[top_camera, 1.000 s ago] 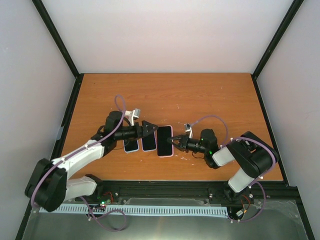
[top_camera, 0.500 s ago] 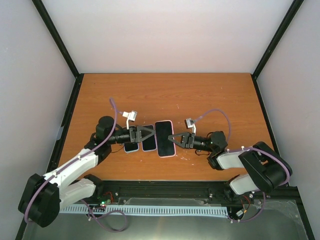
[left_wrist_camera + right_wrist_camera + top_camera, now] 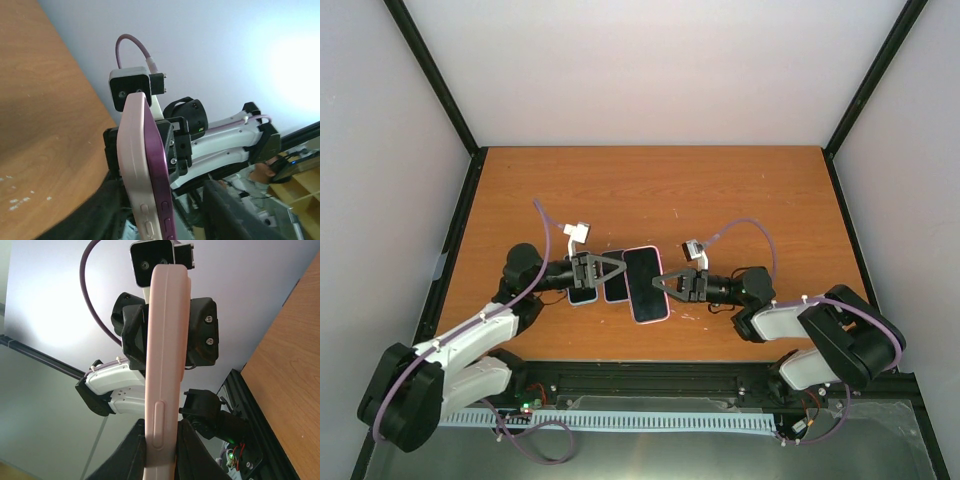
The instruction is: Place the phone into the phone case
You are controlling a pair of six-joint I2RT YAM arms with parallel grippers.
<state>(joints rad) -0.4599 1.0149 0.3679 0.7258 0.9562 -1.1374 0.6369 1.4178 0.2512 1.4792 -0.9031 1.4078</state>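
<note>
A pink phone case [image 3: 646,286] with the purple phone [image 3: 161,165] in it hangs above the table between both grippers. In the left wrist view the phone's purple edge stands proud of the case [image 3: 134,150] along one long side. My right gripper [image 3: 659,284] is shut on the case's right edge, its fingers [image 3: 133,452] pressed to both faces of the case [image 3: 165,340]. My left gripper [image 3: 622,268] straddles the left edge. One finger [image 3: 220,210] stands apart from the phone, with a gap showing.
Two more phones lie side by side on the wooden table [image 3: 720,200] under the left gripper, one light-edged [image 3: 582,294] and one dark [image 3: 614,290]. A black frame rail [image 3: 650,378] runs along the near table edge.
The cased phone has come up off the table, held between both grippers, and shifted slightly left. The left gripper's jaws have narrowed around its edge.
</note>
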